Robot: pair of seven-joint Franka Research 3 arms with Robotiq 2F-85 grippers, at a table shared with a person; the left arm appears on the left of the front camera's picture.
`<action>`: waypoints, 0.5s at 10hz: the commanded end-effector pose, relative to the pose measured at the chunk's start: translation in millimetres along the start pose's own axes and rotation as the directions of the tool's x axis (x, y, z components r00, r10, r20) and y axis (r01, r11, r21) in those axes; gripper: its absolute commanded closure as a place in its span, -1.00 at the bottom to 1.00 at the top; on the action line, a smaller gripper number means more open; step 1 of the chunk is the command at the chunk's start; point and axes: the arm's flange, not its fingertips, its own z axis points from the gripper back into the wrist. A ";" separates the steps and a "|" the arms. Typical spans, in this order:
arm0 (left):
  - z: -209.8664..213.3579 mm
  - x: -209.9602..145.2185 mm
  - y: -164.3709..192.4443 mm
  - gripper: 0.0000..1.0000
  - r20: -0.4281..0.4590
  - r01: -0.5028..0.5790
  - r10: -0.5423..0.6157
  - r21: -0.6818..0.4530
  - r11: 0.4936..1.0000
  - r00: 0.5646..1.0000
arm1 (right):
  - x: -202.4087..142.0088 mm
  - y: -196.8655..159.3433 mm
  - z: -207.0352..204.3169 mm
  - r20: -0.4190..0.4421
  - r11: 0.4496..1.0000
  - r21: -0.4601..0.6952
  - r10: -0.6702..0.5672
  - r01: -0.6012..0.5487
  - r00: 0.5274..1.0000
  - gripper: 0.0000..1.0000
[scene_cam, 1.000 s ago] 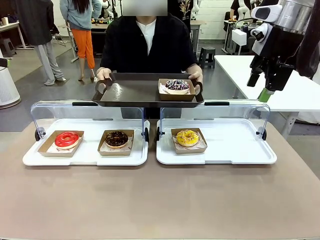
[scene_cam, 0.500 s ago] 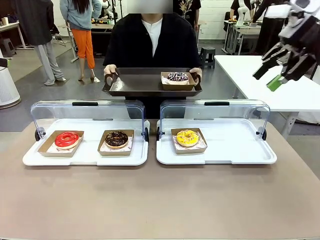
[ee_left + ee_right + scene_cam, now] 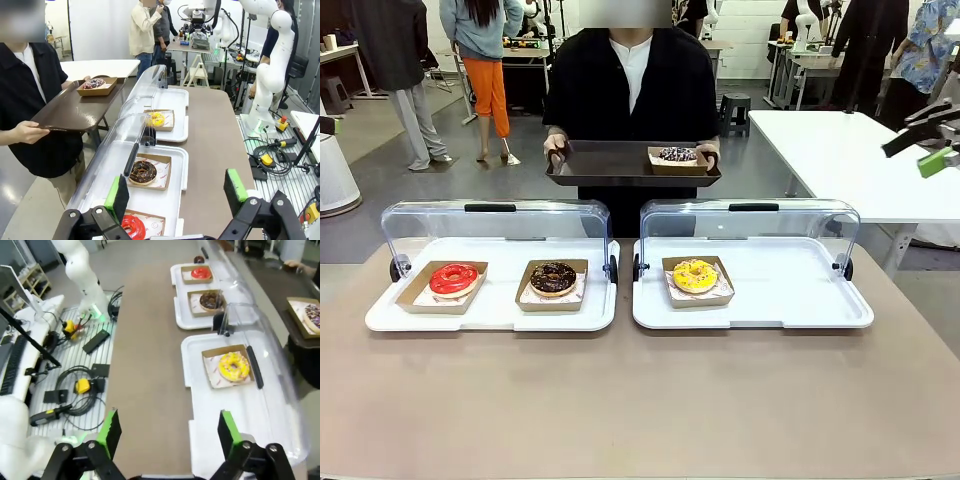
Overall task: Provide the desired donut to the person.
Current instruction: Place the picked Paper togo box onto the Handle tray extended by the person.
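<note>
Sprinkled chocolate donut (image 3: 676, 154): upper centre, in a cardboard box on the dark serving tray (image 3: 600, 165) held by the person (image 3: 630, 80). Lower row, white lidded trays (image 3: 760, 310): red donut (image 3: 453, 278), chocolate donut (image 3: 553, 277), yellow donut (image 3: 695, 275). Right gripper (image 3: 924, 150): right edge, jaws apart. Left gripper (image 3: 177, 192): jaws apart, empty.

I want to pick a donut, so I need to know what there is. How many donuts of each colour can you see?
Red donut: 1
Brown donut: 1
Yellow donut: 1
Dark sprinkled donut on the carried tray: 1
Total: 4 donuts
</note>
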 end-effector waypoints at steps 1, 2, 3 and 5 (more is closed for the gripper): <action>1.6 1.6 -1.4 -1.00 0.010 0.004 -0.004 -0.005 1.000 1.000 | -25.6 -3.2 12.4 0.090 0.996 -0.034 0.084 -0.081 0.992 -1.00; 1.6 1.6 -1.4 -1.00 0.010 0.004 -0.004 -0.005 1.000 1.000 | -41.1 -3.2 20.2 0.138 0.993 -0.074 0.096 -0.086 0.986 -1.00; 1.6 1.6 -1.4 -1.00 0.010 0.004 -0.004 -0.005 1.000 1.000 | -52.0 -3.6 27.1 0.164 0.991 -0.108 0.096 -0.079 0.982 -1.00; 1.6 1.6 -1.4 -1.00 0.010 0.004 -0.004 -0.005 1.000 1.000 | -44.8 -2.1 29.1 0.105 0.994 -0.096 0.068 -0.058 0.992 -1.00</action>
